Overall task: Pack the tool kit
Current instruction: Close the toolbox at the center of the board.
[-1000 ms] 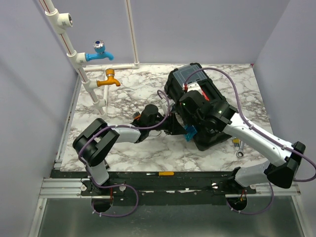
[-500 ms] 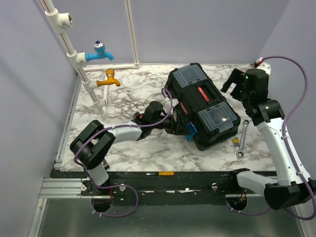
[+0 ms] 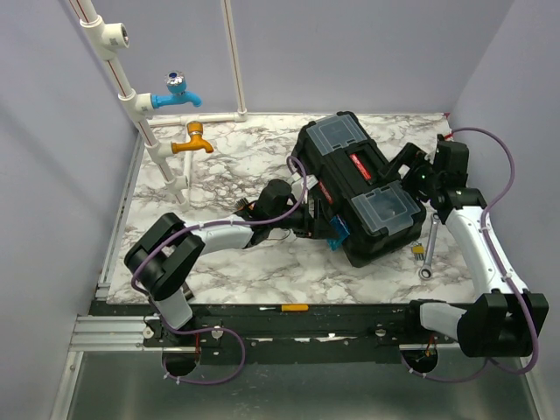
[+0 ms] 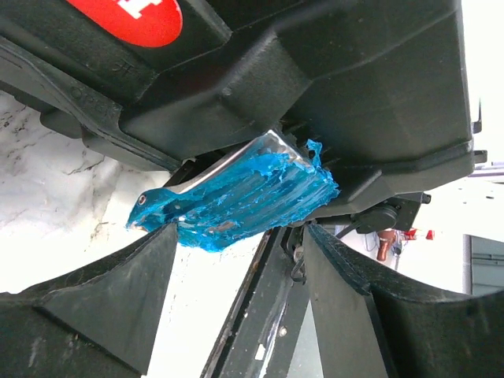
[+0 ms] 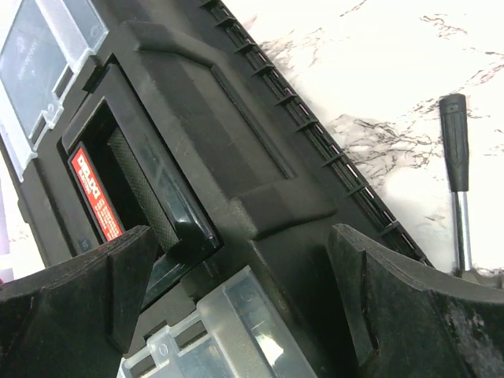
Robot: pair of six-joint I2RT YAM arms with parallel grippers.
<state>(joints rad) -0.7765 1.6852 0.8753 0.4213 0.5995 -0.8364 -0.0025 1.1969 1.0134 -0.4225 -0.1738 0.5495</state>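
Observation:
The black toolbox (image 3: 359, 188) lies slantwise on the marble table, lid shut, with a red-black handle (image 3: 360, 166) and two clear-lidded compartments. My left gripper (image 3: 319, 223) is open at the box's front side, its fingers either side of a teal latch (image 3: 339, 233) that sticks out from the box. In the left wrist view the latch (image 4: 236, 193) sits just above my open left gripper (image 4: 236, 260). My right gripper (image 3: 411, 175) is open and empty at the box's right side. In the right wrist view it (image 5: 236, 299) hovers over the lid by the handle (image 5: 134, 189).
A wrench (image 3: 429, 247) lies on the table right of the box, with a small yellow piece (image 3: 418, 251) beside it. A yellow-handled screwdriver (image 3: 293, 308) lies on the front rail. Blue (image 3: 179, 92) and orange (image 3: 194, 140) taps stand back left.
My right arm left the top of the toolbox, swung out to the back right, then came down to the box's right side. The left arm has barely moved.

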